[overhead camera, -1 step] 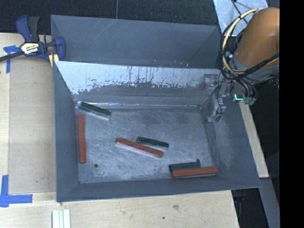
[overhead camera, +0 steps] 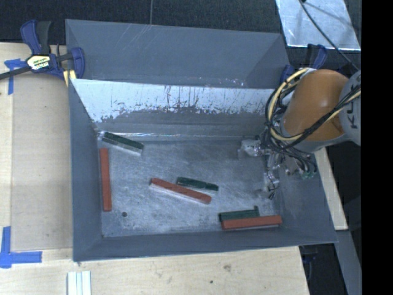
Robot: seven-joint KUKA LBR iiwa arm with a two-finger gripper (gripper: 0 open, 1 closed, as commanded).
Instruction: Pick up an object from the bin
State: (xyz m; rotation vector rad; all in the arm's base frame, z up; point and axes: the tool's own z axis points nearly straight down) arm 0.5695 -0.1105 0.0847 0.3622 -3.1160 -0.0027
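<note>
My gripper [overhead camera: 269, 180] hangs low at the right side of the bin, close to the right wall. Just in front of it, at the bin's front right, lie a dark green bar [overhead camera: 239, 214] and a red bar [overhead camera: 252, 222], side by side and touching. The gripper is slightly behind and to the right of the green bar's end; nothing shows held in it. Toward the middle of the floor lie a long red bar [overhead camera: 180, 191] and a short dark green bar [overhead camera: 197, 184] next to each other.
A red-brown bar [overhead camera: 105, 179] lies along the left wall, running front to back. Another dark green bar [overhead camera: 122, 142] rests at the back left corner. The arm's orange cover and cables sit over the right rim.
</note>
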